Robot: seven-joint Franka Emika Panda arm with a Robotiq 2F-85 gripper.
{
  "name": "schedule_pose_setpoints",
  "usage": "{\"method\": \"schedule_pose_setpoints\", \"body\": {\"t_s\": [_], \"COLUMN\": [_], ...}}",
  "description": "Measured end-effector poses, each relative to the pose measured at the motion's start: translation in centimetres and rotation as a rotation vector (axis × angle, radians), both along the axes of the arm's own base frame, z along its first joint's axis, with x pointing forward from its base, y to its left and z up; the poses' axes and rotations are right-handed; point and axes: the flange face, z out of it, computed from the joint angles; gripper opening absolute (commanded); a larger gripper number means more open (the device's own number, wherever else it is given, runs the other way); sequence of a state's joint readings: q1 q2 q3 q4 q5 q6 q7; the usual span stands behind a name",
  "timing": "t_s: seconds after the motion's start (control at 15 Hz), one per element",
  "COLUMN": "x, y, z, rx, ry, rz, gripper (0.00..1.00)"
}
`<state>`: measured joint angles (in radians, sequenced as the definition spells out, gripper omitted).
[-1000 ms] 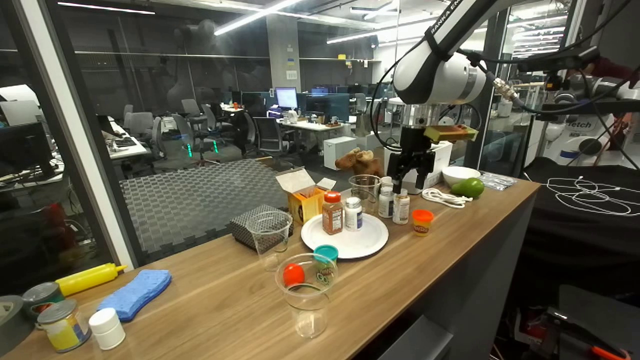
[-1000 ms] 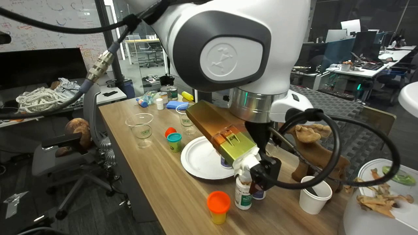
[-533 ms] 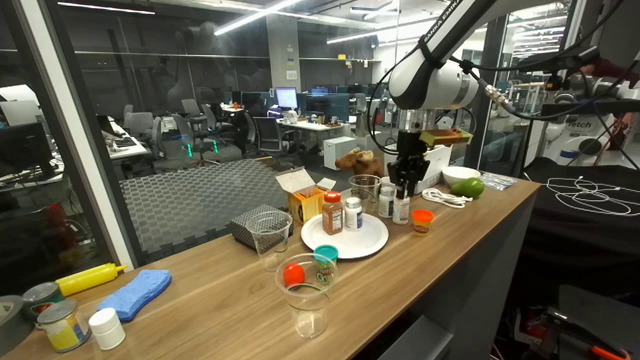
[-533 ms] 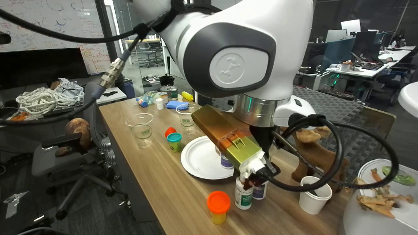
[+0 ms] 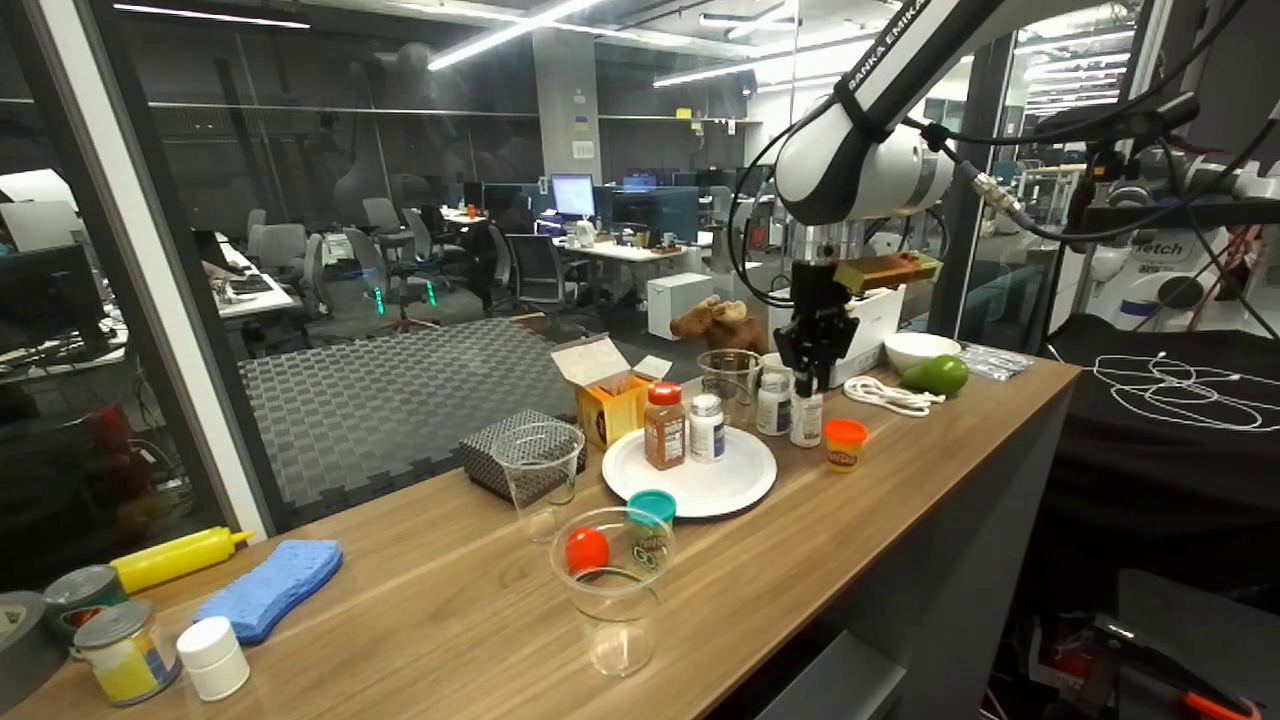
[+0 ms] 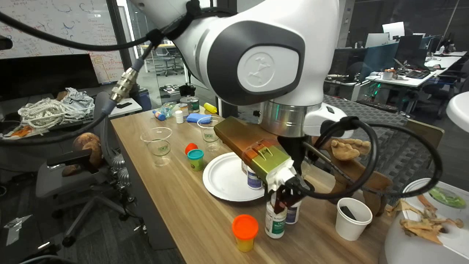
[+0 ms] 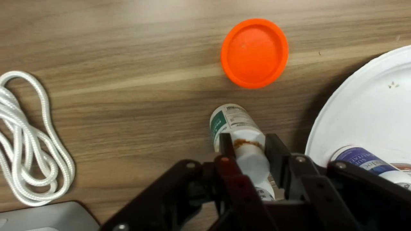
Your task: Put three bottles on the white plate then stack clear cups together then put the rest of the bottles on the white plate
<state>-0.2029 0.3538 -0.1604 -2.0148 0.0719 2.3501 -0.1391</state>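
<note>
Pincer [image 7: 249, 141] was clamped on a white bottle [image 7: 245, 133] with a green label, a finger on each side up near the cap, close to the middle of the wrist view. Bottle looked roughly upright, but I couldn't tell if its base was touching the desk [image 5: 450, 610]. Just beside it stood a second white bottle [image 5: 773, 408], mostly covered up in the wrist view but easy to spot in an exterior view. Right by that one, on its left in the frame, was a clear cup [image 5: 728, 383].

The white plate [image 7: 359, 109] ran off the right edge of the wrist view. In an exterior view it sat around mid-frame, with a red-capped bottle [image 5: 665, 435] and a purple-labelled bottle [image 5: 708, 435] standing side by side on it. Another clear cup [image 5: 540, 470] was just left of the plate, and the nearest cup [image 5: 618, 615] was down at bottom center.

White cord [image 7: 13, 114] lay at the left edge of the wrist view. Way over in the lower left corner of an exterior view: a stubby white bottle [image 5: 214, 658], with a blue sponge [image 5: 272, 590] just above it and a yellow squeeze bottle [image 5: 185, 557] up and left of that.
</note>
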Motion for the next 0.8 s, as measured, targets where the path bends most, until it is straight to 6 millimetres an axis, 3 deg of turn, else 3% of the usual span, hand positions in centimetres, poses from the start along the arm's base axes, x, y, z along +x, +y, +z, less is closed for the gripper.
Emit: {"method": "schedule_pose_setpoints", "body": {"t_s": [0.27,0.53,0.8], "x": [0.3,0.6,0.9], "y": [4.1,11.7,18.0], "z": [1.9,4.9,5.6], "rx": [-0.042,-0.075,-0.078], "ry": [0.0,-0.014,-0.011], "rz": [0.003,0.03,0.064], "gripper": [0.16,0.16,0.16]}}
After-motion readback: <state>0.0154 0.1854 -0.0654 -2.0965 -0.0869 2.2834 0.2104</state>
